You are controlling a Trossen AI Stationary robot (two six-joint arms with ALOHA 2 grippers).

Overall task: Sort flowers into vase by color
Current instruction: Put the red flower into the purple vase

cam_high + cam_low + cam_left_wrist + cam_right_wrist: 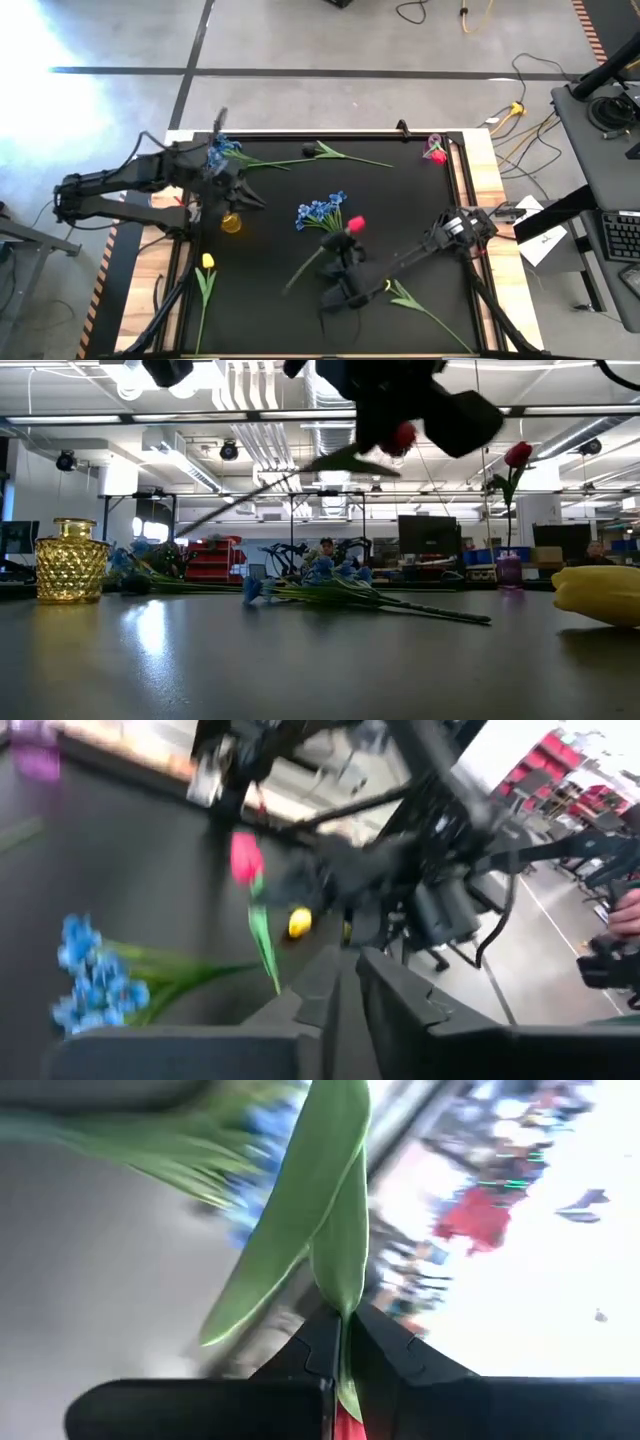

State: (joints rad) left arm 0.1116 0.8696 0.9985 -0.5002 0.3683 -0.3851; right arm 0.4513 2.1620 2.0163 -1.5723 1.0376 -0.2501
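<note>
My right gripper (pixel 345 243) hangs over the table's middle, shut on a red tulip-like flower (pixel 355 224). The flower shows high in the low view, its bud (pixel 402 438) below the gripper. My left gripper (pixel 254 200) hovers shut and empty next to the yellow glass vase (pixel 231 222). One blue bunch (pixel 320 212) lies flat mid-table, another (pixel 222 150) beside the left arm. A yellow flower (pixel 207 262) lies by the left edge, a second (pixel 392 290) near the front. A purple vase (pixel 436 152) in the far right corner holds a red flower. My right gripper pinches the red flower's green stem (pixel 342 1315) between its two fingers, close beside the bud (pixel 346 1425). The flower is lifted clear of the table. Its stem and leaf (pixel 250 495) slant away from the fingers and downward.
The table is black with raised wooden edges (pixel 480 200). A flower with a dark bud (pixel 335 153) lies by the far edge. The blue bunch lies just under and beside the held flower. Cables and a desk stand off the table's right side.
</note>
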